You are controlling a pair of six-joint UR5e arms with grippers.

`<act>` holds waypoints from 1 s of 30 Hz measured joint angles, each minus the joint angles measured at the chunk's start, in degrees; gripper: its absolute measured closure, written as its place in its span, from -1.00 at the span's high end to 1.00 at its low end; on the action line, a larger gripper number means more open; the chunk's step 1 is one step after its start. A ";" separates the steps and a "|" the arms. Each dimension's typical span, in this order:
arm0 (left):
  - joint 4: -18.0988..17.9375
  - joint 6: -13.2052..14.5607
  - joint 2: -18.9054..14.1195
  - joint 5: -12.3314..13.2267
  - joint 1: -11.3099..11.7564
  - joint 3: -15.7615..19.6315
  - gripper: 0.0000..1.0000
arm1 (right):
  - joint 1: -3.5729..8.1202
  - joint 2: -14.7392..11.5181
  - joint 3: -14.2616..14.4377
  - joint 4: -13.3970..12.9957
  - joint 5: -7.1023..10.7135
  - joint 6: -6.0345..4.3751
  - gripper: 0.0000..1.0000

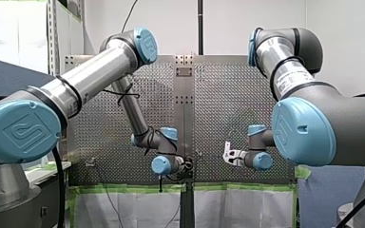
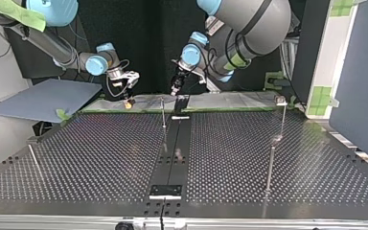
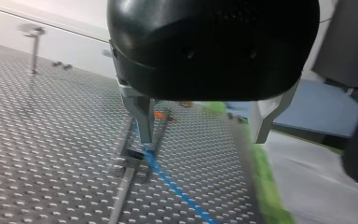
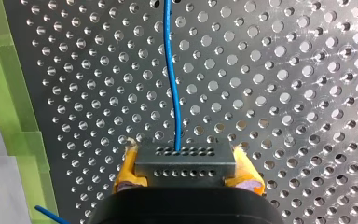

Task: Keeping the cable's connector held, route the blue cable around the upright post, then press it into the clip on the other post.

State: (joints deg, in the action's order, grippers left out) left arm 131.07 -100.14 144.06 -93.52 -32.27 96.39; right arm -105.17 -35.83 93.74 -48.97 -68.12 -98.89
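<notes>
Now the right gripper [image 4: 186, 171] clamps the connector [image 4: 185, 160]; the left gripper [image 3: 205, 138] stands open.
The blue cable [image 4: 172, 84], thin and probably limp, runs over the perforated table [image 4: 307, 93]; pinch it gently beside the left gripper's finger.

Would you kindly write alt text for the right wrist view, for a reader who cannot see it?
My right gripper holds a grey connector between its yellow-padded jaws, which are shut on it. A blue cable runs from the connector straight ahead over the perforated table, whose edge beside the gripper carries green tape.
</notes>
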 joint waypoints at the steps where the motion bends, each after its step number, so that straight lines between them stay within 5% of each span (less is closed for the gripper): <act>1: 0.30 0.28 0.38 0.08 0.04 0.00 1.00 | 0.00 0.00 0.00 0.00 0.00 0.00 -1.00; 14: 3.38 3.80 -1.34 1.82 0.98 0.00 1.00 | 0.00 0.00 0.01 0.00 0.01 -0.01 -1.00; 22: 2.63 1.32 -5.67 2.85 1.10 -0.01 1.00 | -0.07 0.00 0.01 0.00 0.02 0.00 -1.00; 30: 2.06 -0.84 -6.41 2.55 0.93 0.00 1.00 | -0.06 0.00 0.00 0.00 0.03 -0.02 -1.00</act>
State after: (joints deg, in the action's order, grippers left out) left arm 133.12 -100.99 137.65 -90.97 -31.34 96.39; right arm -105.24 -35.83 93.74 -48.97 -68.10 -98.91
